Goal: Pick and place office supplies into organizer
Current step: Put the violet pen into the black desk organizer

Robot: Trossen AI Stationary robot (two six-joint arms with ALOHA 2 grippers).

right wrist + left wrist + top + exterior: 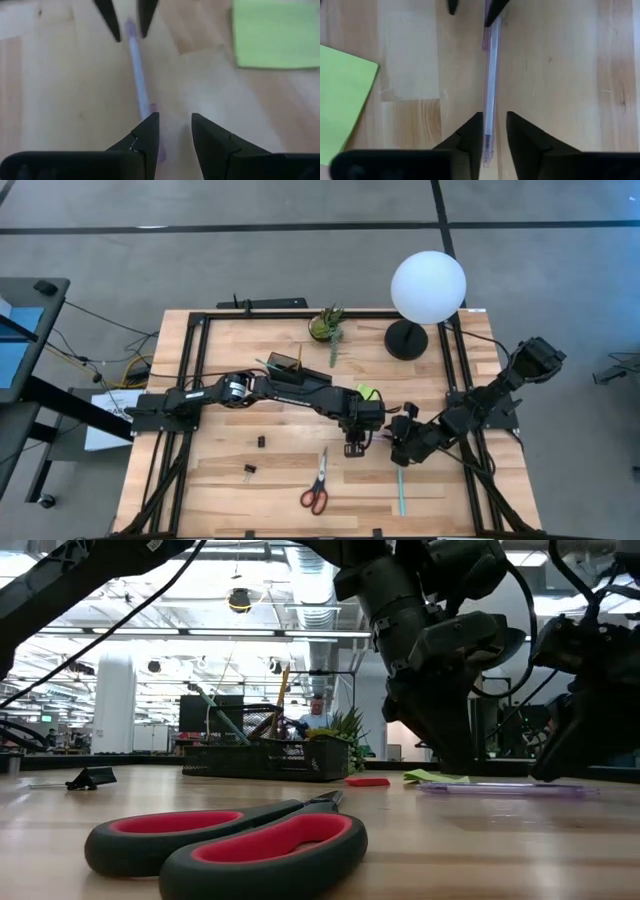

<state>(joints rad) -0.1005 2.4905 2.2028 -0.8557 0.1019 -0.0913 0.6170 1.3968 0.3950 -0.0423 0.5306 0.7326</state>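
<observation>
A purple pen [500, 788] lies flat on the wooden table between my two grippers. My left gripper [495, 117] points steeply down over one end of it, open, a finger on each side of the pen [490, 85]. My right gripper [175, 120] stands open at the other end; the pen [137, 70] runs beside one of its fingers, and nothing is in the gap. A lime-green sticky pad [366, 392] lies just beyond them. The black organizer [283, 364] stands farther back left, with pens sticking up in it. My left gripper has the pen's end [488, 135] close against the inner side of one finger [472, 132]; whether they touch I cannot tell. My right gripper has the pen's other end [150, 107] right beside one finger [145, 132]; whether they touch I cannot tell.
Red-handled scissors [317, 485] and a teal pen [400, 492] lie near the front edge. Two black clips [260, 441] [248, 470] sit front left. A red eraser [367, 781] lies by the pad. A potted plant [327, 325] and a lamp with a round base [406, 340] stand at the back.
</observation>
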